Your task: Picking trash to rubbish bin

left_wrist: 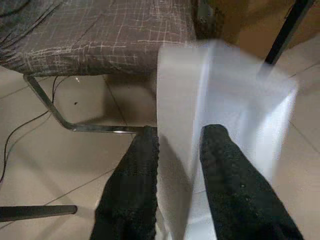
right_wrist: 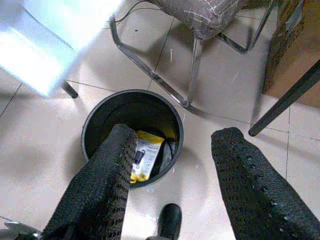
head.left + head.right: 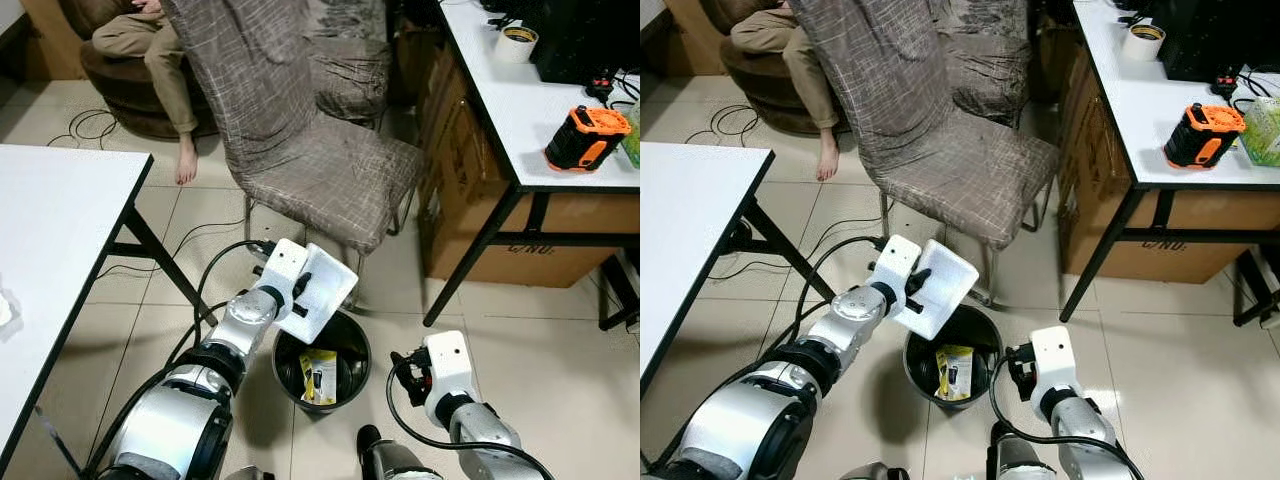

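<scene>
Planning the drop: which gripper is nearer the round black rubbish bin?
Left. The left gripper holds the white tray right over the round black rubbish bin's rim; the right gripper, open, hangs beside the bin, slightly farther.

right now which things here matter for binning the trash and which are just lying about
For the job:
- white tray, pinched in the left gripper above the bin
- black bin, with a yellow packet already inside
- right gripper, open, beside the bin

Just lying about:
- chair
- orange tool and tape roll on the desk
- cardboard boxes
- floor cables
</scene>
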